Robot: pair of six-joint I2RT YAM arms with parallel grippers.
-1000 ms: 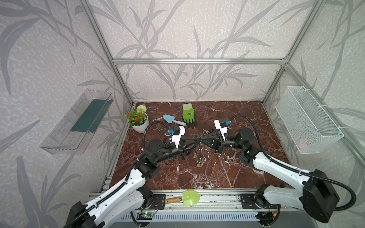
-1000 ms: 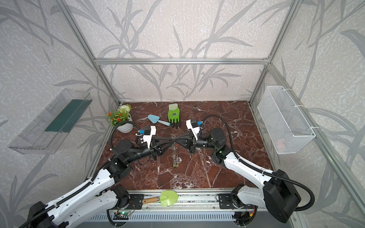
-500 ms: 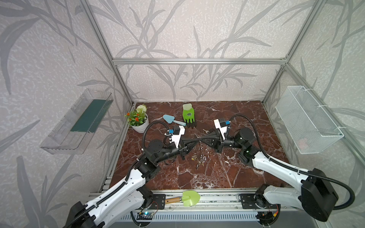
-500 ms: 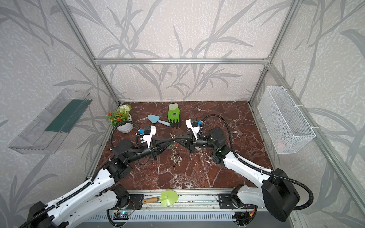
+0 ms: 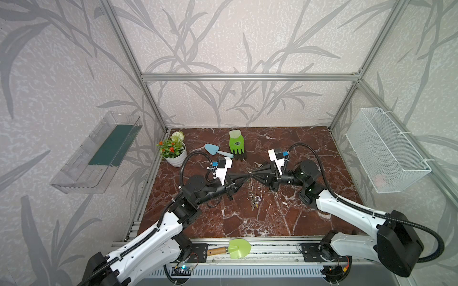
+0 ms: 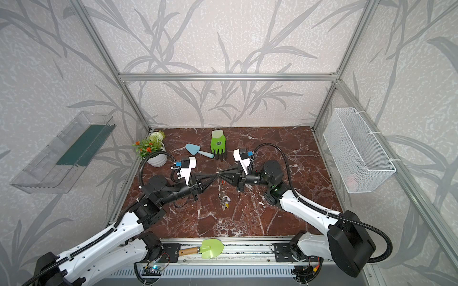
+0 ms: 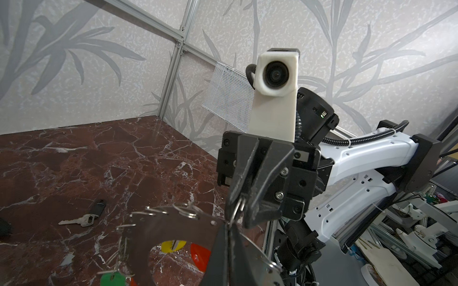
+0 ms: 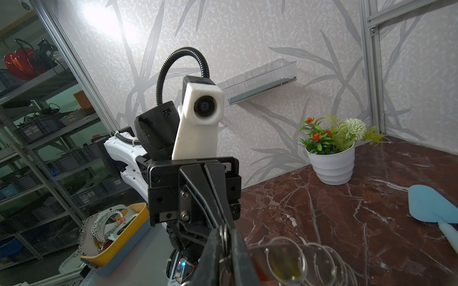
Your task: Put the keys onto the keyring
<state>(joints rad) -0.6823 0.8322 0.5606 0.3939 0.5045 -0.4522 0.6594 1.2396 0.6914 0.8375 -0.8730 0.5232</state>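
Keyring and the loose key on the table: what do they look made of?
The keyring: flat see-through plastic, slightly smoky; thin shiny wire split rings on its rim. The loose key: bright silvery metal, glinting; its black tag looks like plastic.

No text, brand, number or sign can be read in any view. The green glove (image 5: 236,146) at the upper middle of both top views bears a small dark emblem, too small to make out. White labels on the storage crates (image 8: 39,125) at the left of the right wrist view are blurred.
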